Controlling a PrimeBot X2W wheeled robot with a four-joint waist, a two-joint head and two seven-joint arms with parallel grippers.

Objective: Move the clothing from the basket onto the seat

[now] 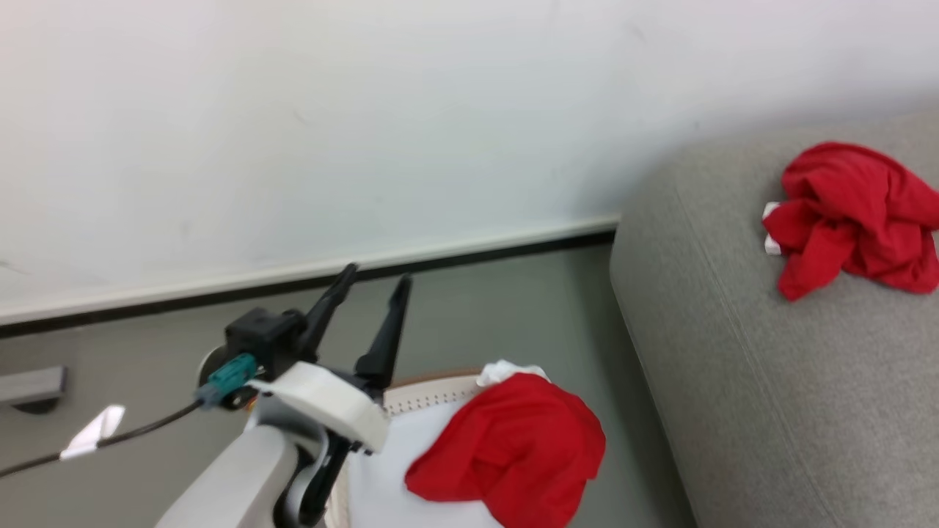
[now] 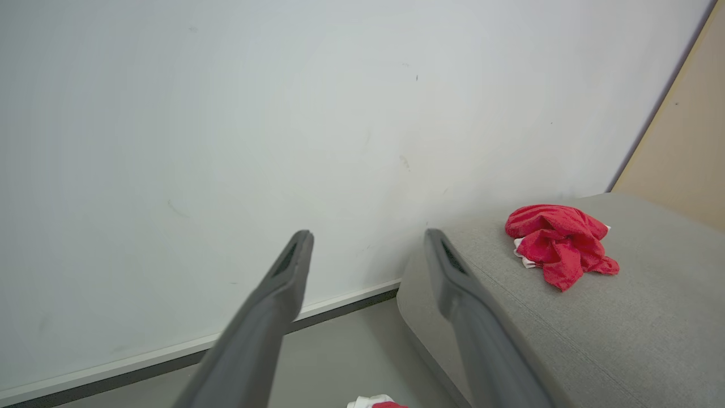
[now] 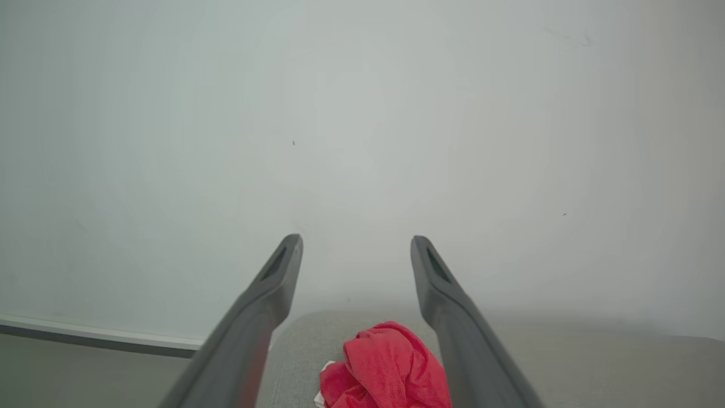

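I see the grey sofa (image 1: pixel 733 367) off to the right of my left gripper (image 1: pixel 377 275). In the left wrist view its rounded end sits close by that gripper's right finger. The basket (image 1: pixel 433 396) is just below and to the right of the left gripper. One red bundle (image 1: pixel 855 213) lies crumpled on the sofa, well apart from the left gripper and below the spread fingers of my right gripper (image 3: pixel 356 239). A second red garment (image 1: pixel 513 447) heaps over the basket, with a white piece (image 1: pixel 506 370) touching its top edge. Both grippers are released, fingers wide, grasping nothing.
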